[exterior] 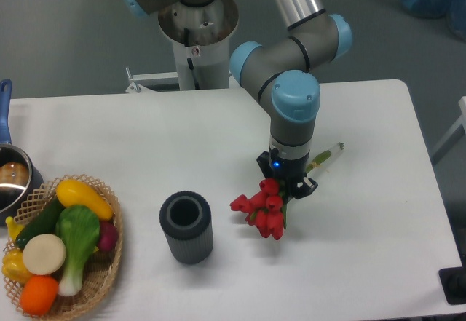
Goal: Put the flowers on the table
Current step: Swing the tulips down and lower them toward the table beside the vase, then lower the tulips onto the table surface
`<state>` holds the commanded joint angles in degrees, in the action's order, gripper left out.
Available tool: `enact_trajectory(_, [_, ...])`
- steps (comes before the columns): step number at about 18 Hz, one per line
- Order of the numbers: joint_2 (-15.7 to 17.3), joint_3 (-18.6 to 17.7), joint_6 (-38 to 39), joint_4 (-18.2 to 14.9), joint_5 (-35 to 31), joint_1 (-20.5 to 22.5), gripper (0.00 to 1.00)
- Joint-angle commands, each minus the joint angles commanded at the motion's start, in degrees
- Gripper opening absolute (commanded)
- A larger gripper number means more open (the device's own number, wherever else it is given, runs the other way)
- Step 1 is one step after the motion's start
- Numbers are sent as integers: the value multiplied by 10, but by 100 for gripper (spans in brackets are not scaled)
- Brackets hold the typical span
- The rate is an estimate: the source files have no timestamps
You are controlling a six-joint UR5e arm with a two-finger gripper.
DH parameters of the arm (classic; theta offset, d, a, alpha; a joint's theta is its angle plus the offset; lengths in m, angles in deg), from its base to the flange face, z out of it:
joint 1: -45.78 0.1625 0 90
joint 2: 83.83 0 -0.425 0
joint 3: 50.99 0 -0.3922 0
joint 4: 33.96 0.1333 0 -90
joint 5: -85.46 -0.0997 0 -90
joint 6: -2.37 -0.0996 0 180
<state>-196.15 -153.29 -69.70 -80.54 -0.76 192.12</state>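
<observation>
**Lowering the flowers beside the grey cup**

The gripper is closed on the stems of the flowers, red buds pointing down-left, pale ends up-right. They hang close to the table, right of the grey cup; I cannot tell if they touch. Best is to lower until the buds rest, then release. The cup is near; the wicker basket is well to its left.

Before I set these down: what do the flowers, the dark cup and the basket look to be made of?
Flowers: probably artificial, plastic or fabric; the red buds look uniform and matte, the stems stiff. Cup: dark grey, matte, ribbed sides, likely plastic or rubber; hard to tell. Basket: woven wicker, a tan weave showing at the rim. Table: smooth white top.
</observation>
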Motion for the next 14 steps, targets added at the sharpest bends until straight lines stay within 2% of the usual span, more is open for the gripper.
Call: enact_trajectory(14, [-25, -4, 4, 4, -1, -8, 33])
